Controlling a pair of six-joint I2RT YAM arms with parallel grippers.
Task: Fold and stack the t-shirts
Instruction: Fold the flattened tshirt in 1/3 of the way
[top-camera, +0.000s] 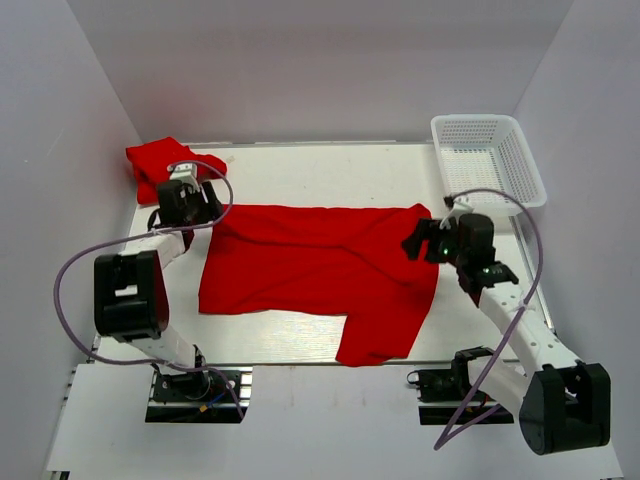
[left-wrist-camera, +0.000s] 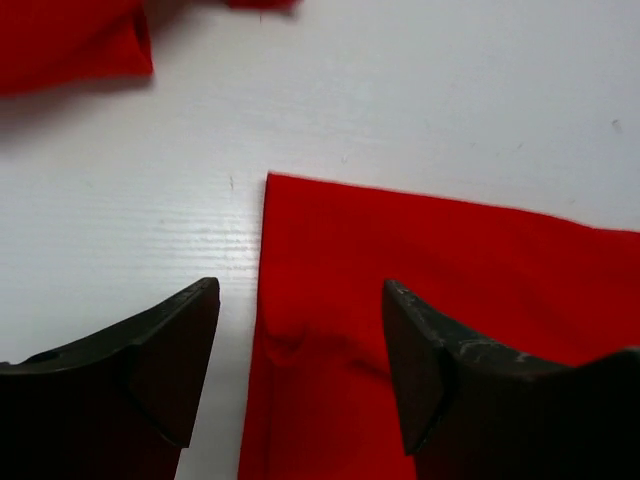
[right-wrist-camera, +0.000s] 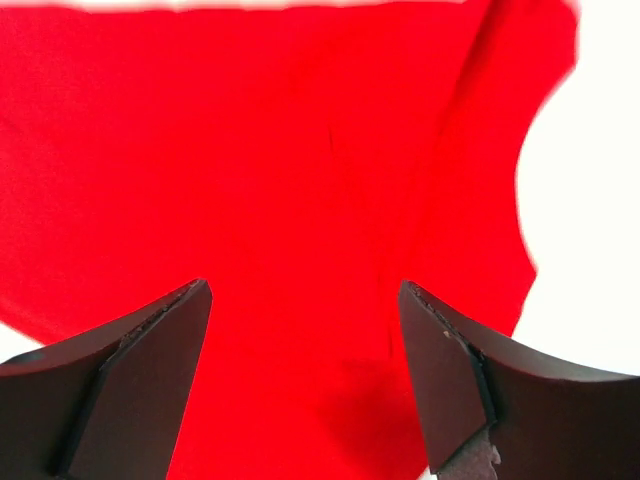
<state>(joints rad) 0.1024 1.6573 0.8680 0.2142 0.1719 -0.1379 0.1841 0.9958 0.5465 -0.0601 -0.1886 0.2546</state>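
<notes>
One folded t-shirt sits bundled at the far left corner of the table; the spread t-shirt lies flat mid-table, one part trailing toward the near edge; so roughly half seems done, with this shirt's folds and the stacking left. The left gripper hangs jaws apart over its far left corner, holding nothing; the right gripper likewise gapes above its right side. The white mesh basket stands far right; no writing or brand is legible.

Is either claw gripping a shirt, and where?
Nothing is held. The left claw stands open over the far-left corner of the spread bright red cloth t-shirt; the right claw stands open over its right side.
</notes>
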